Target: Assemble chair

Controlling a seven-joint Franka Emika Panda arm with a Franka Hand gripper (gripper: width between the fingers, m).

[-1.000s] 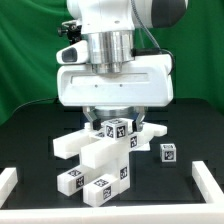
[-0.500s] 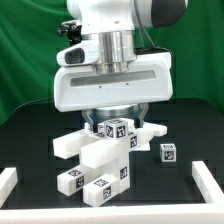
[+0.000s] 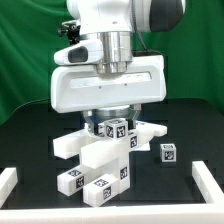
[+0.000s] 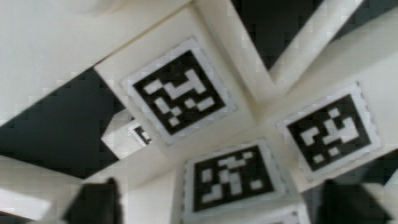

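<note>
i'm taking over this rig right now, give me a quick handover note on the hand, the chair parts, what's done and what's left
Hand: low over the top of the chair structure; its fingers are visible below the wrist housing in the exterior view, and the wrist view does not settle whether they are open or shut.
Parts: most white tagged blocks are joined in one cluster mid-table. One small tagged cube sits apart on the black table, toward the exterior view's right.
Done: main cluster looks largely put together.
Left: probably seating the top piece and adding the loose cube; check the grip before moving.
</note>
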